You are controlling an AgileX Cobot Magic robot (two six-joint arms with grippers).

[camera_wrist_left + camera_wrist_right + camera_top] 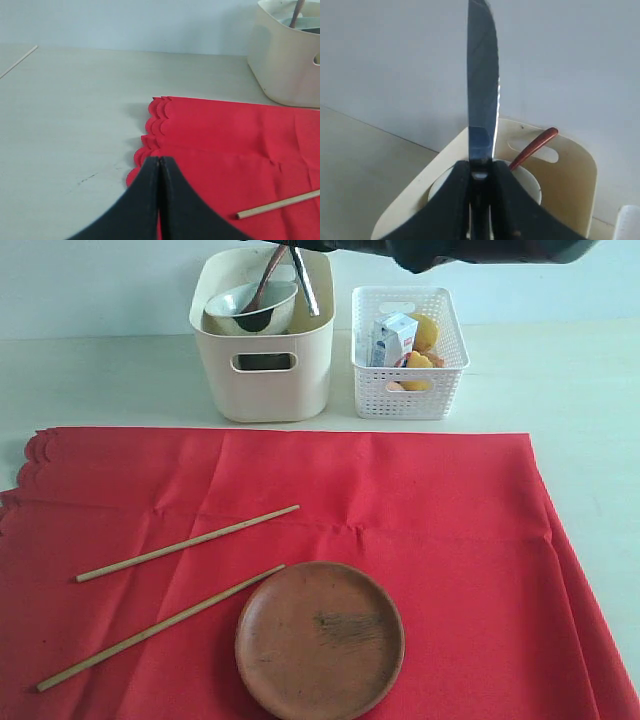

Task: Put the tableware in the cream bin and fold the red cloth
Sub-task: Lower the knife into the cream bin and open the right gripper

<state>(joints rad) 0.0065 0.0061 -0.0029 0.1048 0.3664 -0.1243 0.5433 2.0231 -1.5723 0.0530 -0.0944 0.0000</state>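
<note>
**Knife clamped over bin; plate, chopsticks and cloth outstanding**

Right claw [480, 167]: clamped on the handle of the metal knife [482, 75], with the blade running straight out past the fingertips. In the exterior view the knife hangs blade-down inside the mouth of the cream bin [262, 380], which stands directly beneath this claw on the worktop [100, 380].

Bin contents, below the right claw: the pale bowl [235, 302] sits tilted near the rim, and the dark wooden spoon [265, 280] leans in it with its handle rising close beside the knife. I cannot tell whether the blade touches either of them.

Left claw [159, 160]: fingers pressed together with nothing between them. It hovers well above the worktop, and the scalloped edge of the red cloth [400, 500] lies farther off, ahead and below. It is not touching the fabric.

The cloth lies spread open and creased on the worktop, well away from the right claw. On it rest the two chopsticks [188, 543] [160, 627], apart from each other, and the round brown plate [320, 638]. The tip of the nearer chopstick ends at the plate's rim.

The white lattice basket [410, 390] stands just beside the bin, off to one side of the right claw, and holds a milk carton [393, 340].
</note>
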